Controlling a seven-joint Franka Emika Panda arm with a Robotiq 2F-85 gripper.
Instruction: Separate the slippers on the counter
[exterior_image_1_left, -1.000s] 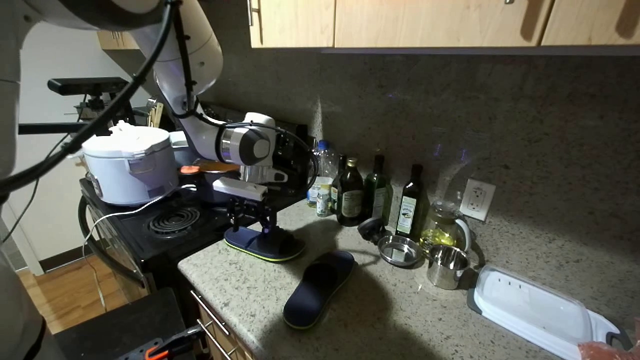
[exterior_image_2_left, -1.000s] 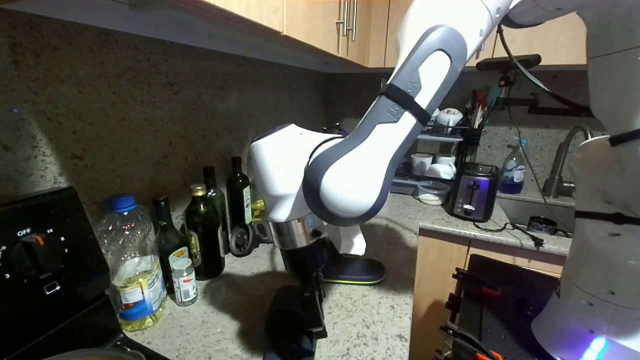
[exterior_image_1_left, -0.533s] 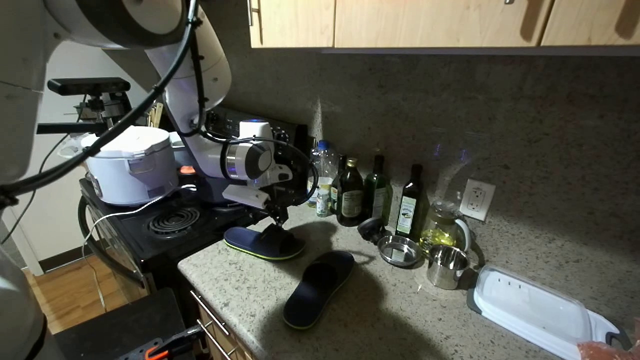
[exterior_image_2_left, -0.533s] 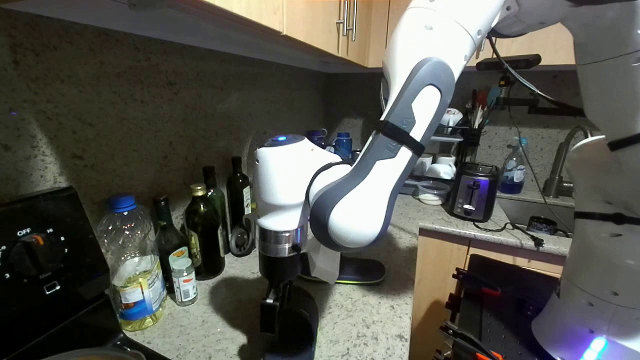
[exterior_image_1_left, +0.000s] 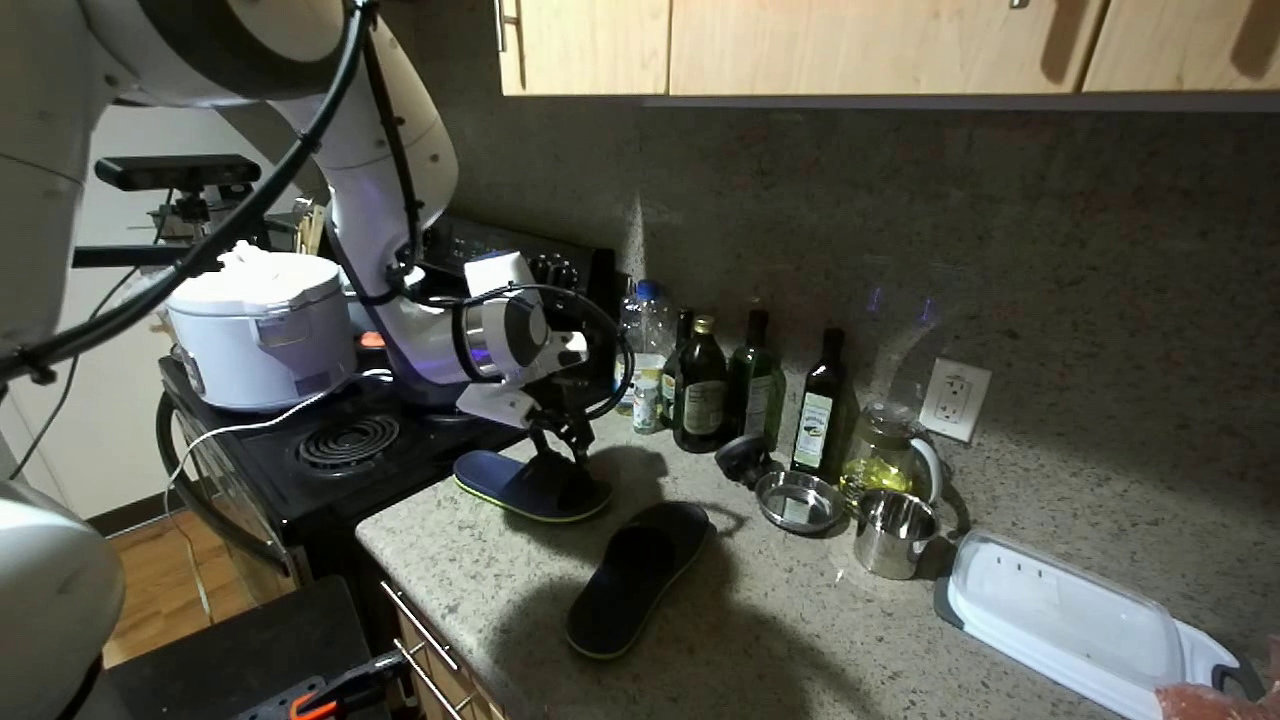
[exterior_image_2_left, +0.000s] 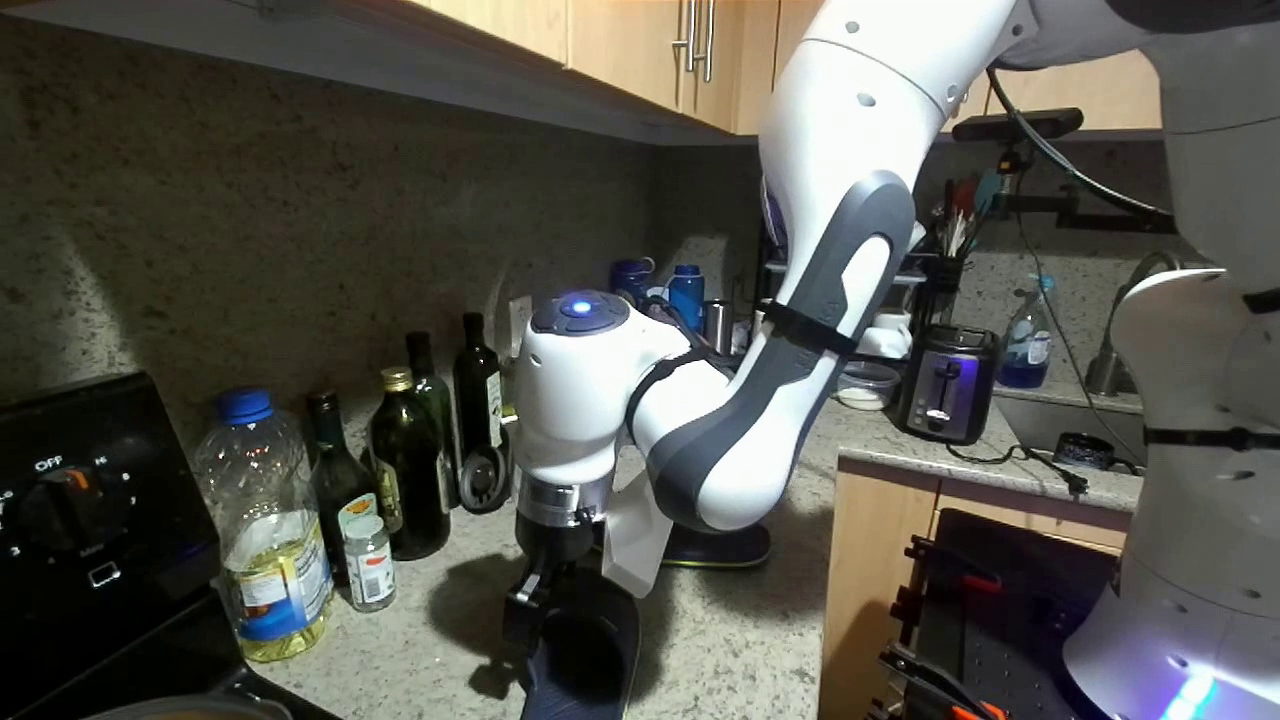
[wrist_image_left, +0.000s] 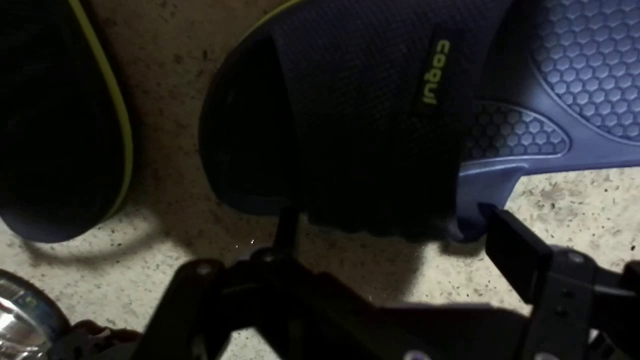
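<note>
Kitchen, clearly. Coil-burner stove beside stone-look counter, bottles along speckled backsplash, light-wood wall cabinets overhead. Toaster near sink with faucet, utensils behind toaster.

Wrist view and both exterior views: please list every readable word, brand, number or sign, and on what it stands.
"coqui" on the slide sandal's strap.
"OFF" on the stove's control panel, in an exterior view.
"7" on the same panel, beside the knob.
Too small or blurred to read surely: the other marks round the knob, and labels on the blue-capped plastic bottle, dark glass bottles and small jar.
</note>
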